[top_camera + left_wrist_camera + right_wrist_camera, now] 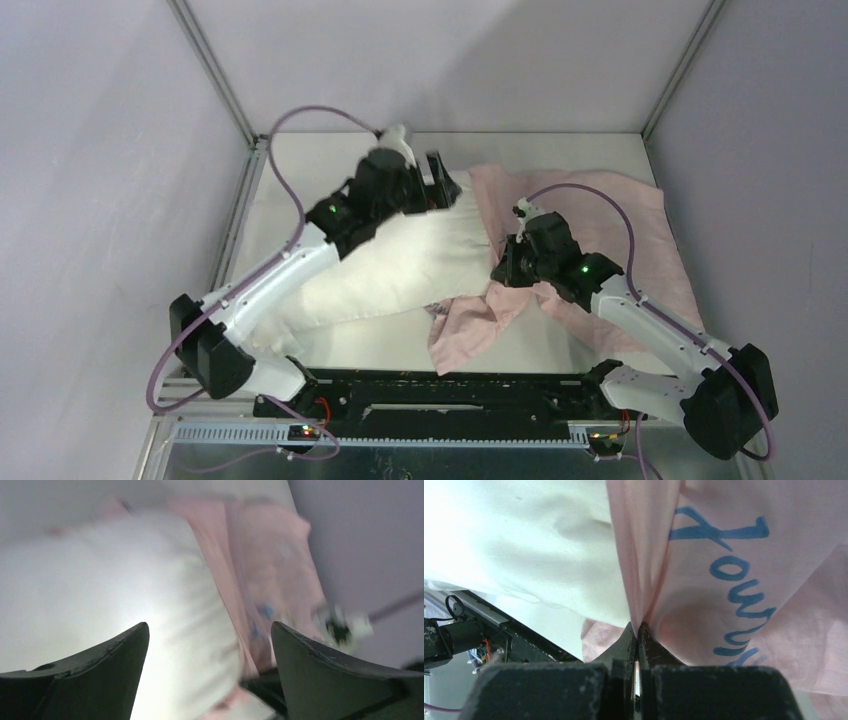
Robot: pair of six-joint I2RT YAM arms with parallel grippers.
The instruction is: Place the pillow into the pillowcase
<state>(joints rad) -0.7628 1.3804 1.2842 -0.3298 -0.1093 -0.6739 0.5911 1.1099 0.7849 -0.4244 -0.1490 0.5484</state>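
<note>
The white pillow (400, 262) lies aslant in the middle of the table, its right end at the mouth of the pale pink pillowcase (600, 205). My left gripper (441, 184) is open over the pillow's far end. In the blurred left wrist view its gripper (210, 630) has its jaws wide apart over the pillow (100, 590), with the pillowcase (270, 555) to the right. My right gripper (503, 266) is shut on a fold of the pillowcase's edge. In the right wrist view the gripper (638, 628) pinches pink cloth with blue "Journey" lettering (734, 580), next to the pillow (524, 540).
A loose flap of the pillowcase (470, 325) hangs toward the near edge. The black base rail (430, 392) runs along the near edge and also shows in the right wrist view (489, 625). Grey walls and metal posts (215, 70) enclose the table.
</note>
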